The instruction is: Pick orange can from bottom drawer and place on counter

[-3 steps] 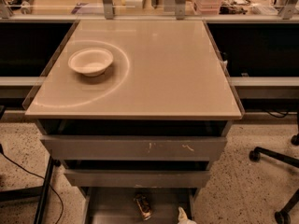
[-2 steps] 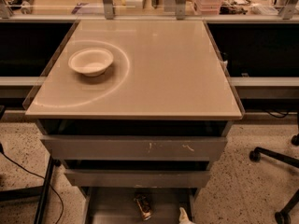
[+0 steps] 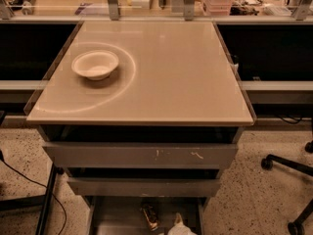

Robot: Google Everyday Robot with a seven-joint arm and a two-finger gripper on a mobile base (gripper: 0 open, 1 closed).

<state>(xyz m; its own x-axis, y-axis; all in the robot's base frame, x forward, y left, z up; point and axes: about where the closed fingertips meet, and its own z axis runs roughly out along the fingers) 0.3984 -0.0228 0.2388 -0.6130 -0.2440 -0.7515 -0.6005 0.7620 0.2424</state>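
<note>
The orange can [image 3: 150,216] lies on the grey floor of the open bottom drawer [image 3: 115,214], at the lower edge of the view. It is shiny orange-gold with dark markings. Only the pale tip of my gripper [image 3: 179,227] shows, at the bottom edge just right of the can and close to it. I cannot tell whether it touches the can. The beige glossy counter [image 3: 176,77] fills the middle of the view above the drawers.
A white bowl [image 3: 95,64] sits on the counter's left side inside a faint ring mark. Two wider scuffed grey drawer fronts [image 3: 142,155] stand above the bottom drawer. Office chair wheels [image 3: 266,163] are on the speckled floor at right, and cables [image 3: 29,180] at left.
The gripper tip has shifted slightly left, closer to the can. The can, bowl and drawers have not moved.
</note>
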